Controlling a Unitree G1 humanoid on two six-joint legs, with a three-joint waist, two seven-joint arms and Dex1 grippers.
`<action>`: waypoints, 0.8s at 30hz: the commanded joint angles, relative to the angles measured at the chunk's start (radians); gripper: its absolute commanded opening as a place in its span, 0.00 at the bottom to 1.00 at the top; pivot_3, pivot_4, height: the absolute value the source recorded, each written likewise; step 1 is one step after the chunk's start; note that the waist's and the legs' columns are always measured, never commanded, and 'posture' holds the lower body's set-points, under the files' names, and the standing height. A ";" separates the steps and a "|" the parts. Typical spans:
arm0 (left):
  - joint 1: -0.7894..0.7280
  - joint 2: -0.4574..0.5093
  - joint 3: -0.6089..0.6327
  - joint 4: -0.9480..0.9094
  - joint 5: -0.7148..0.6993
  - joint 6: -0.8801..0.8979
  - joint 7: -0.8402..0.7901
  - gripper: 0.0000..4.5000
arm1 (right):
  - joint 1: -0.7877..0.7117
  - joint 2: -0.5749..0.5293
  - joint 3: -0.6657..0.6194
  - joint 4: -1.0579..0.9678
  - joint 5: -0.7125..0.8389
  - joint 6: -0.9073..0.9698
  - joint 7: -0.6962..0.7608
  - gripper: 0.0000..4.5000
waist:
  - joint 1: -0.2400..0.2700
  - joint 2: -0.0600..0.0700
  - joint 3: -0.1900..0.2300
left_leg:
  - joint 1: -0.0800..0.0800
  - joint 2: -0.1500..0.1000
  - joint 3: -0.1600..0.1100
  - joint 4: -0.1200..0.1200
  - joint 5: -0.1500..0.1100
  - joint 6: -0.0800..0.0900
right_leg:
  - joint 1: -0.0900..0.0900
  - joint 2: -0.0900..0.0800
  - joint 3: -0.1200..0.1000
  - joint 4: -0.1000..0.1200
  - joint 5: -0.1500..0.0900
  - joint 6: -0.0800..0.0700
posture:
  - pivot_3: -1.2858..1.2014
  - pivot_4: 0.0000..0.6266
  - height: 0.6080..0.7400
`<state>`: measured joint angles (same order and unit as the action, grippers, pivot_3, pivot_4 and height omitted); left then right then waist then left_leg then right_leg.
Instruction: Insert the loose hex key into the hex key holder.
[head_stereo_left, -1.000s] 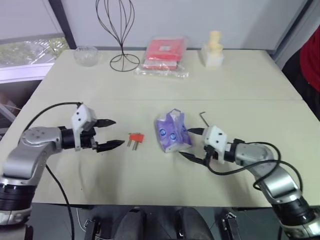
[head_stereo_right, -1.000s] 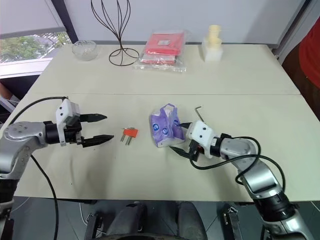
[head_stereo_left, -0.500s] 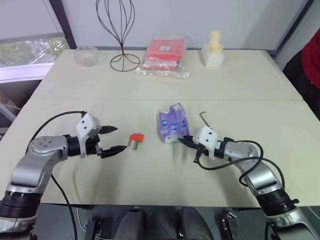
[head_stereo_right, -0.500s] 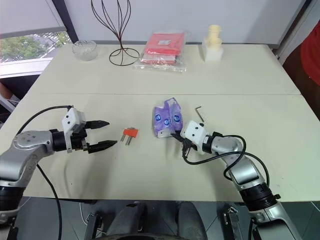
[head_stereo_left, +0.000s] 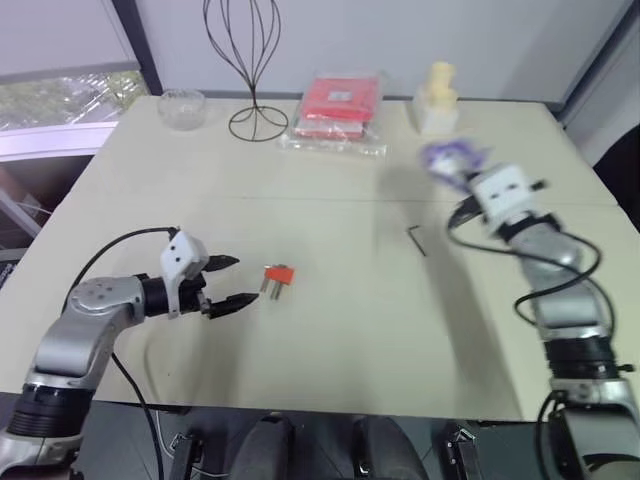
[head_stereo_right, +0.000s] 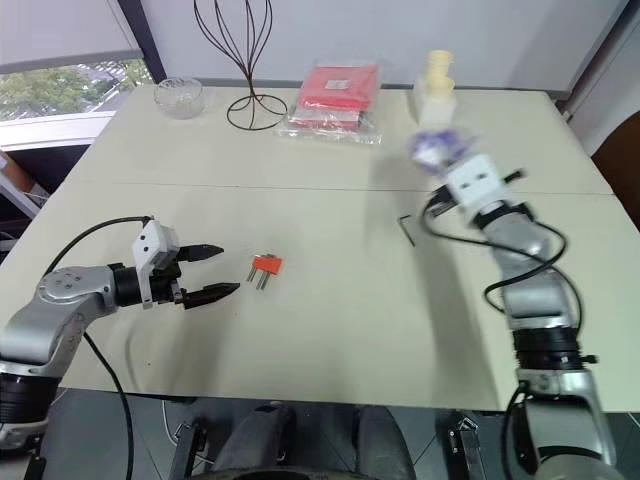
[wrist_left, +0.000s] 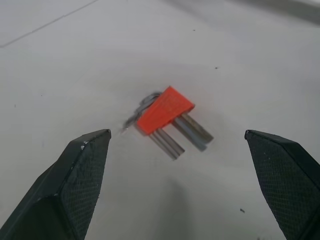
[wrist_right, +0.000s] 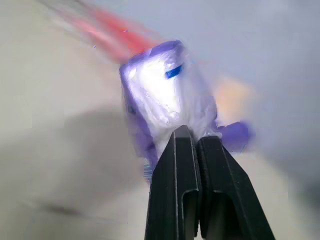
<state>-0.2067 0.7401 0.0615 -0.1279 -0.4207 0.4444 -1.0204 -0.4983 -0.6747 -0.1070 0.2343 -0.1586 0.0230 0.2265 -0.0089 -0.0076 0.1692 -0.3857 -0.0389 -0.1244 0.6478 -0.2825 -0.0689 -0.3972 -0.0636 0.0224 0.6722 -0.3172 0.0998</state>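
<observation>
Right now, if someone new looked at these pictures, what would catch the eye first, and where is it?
The purple packet, pinched in the shut right gripper, is raised above the table's far right part. Near the table's front left, the small orange-red hex key holder lies just ahead of the open left gripper. The loose hex key lies alone on the bare surface between them.

a test room in an office-like building

the setting looks like a lab or office space set up for trials. a wide, plain beige surface (head_stereo_left: 330, 330) made of two joined sections carries an odd mix of unrelated props: a wire stand (head_stereo_left: 252, 60), a small glass bowl (head_stereo_left: 182, 108), a red packet in clear plastic (head_stereo_left: 336, 108) and a cream figure on a block (head_stereo_left: 437, 95). behind them stand plain grey wall panels, with a dark-framed window (head_stereo_left: 60, 60) showing greenery outside.
</observation>
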 joint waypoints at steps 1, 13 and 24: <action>-0.025 -0.005 -0.004 -0.011 0.007 -0.024 0.001 1.00 | -0.023 -0.033 0.018 0.108 -0.090 -0.083 -0.083 0.01 | -0.010 0.000 0.000 | 0.000 0.000 0.003 -0.001 0.000 0.000 | -0.001 0.000 0.000 0.000 0.000 0.000 | 0.52 0.24 1.00; -0.007 -0.017 -0.002 -0.039 0.007 -0.013 0.020 1.00 | -0.054 -0.083 0.064 0.357 -0.168 -0.131 -0.140 0.50 | -0.042 0.001 0.000 | 0.003 0.002 0.010 0.001 -0.003 0.006 | -0.003 0.001 0.005 0.007 0.000 0.000 | 0.52 0.24 1.00; -0.005 -0.008 0.016 -0.026 0.000 -0.014 0.017 1.00 | 0.161 -0.079 -0.030 -0.045 -0.118 0.047 -0.067 0.99 | -0.031 0.001 0.000 | 0.002 0.003 0.009 0.001 -0.003 0.006 | -0.002 0.000 0.005 0.007 0.000 0.000 | 0.52 0.24 1.00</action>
<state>-0.2026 0.7216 0.0532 -0.1343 -0.4109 0.4437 -1.0006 -0.3359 -0.7376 -0.0851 0.2921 -0.2909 0.0569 0.1600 -0.0398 -0.0067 0.1696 -0.3836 -0.0363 -0.1153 0.6492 -0.2858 -0.0627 -0.3997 -0.0634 0.0275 0.6792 -0.3172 0.0999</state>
